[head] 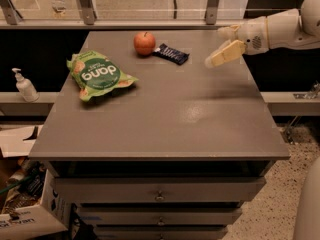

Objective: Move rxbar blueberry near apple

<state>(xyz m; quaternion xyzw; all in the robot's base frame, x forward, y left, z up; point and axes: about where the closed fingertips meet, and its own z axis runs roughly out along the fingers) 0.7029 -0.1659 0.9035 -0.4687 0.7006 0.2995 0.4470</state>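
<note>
Over grey tabletop [165,114] edge, end effector [216,48] hovers, seemingly spread, holding nothing.

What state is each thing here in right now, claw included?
Claw: empty, hovering over the table's right side.
Rxbar blueberry: lying flat beside the apple.
Apple: upright, stem up.
Green chip bag: lying flat, left side.
Pump bottle: upright on the left ledge.
Drawers: shut.
</note>
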